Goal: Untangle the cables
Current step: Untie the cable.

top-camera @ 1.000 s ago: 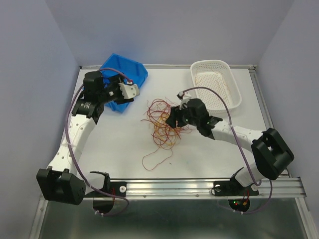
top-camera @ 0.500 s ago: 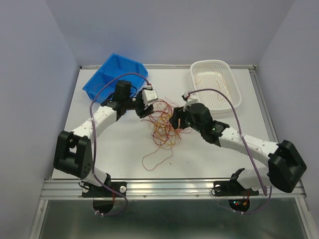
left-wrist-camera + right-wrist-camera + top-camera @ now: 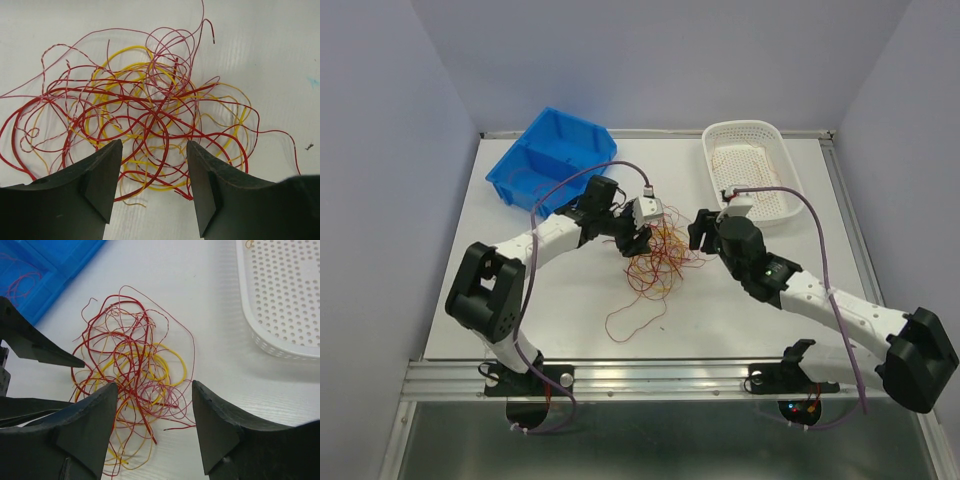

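Note:
The cables (image 3: 655, 258) are a loose tangle of thin dark red and yellow-orange strands in the middle of the white table. The tangle fills the left wrist view (image 3: 150, 120) and lies ahead in the right wrist view (image 3: 135, 375). My left gripper (image 3: 638, 237) is open and empty, low at the tangle's upper left edge; its jaws (image 3: 154, 165) are still above the near strands. My right gripper (image 3: 700, 232) is open and empty just right of the tangle, its fingertips (image 3: 155, 405) above the strands' near side.
A blue bin (image 3: 552, 158) holding a few red strands stands at the back left, also in the right wrist view (image 3: 45, 270). A white perforated basket (image 3: 752, 168) stands at the back right. One loose red loop (image 3: 635, 322) trails toward the front edge.
My left arm has swung from the blue bin to the tangle's left edge. My right gripper has drawn back off the tangle to its right side.

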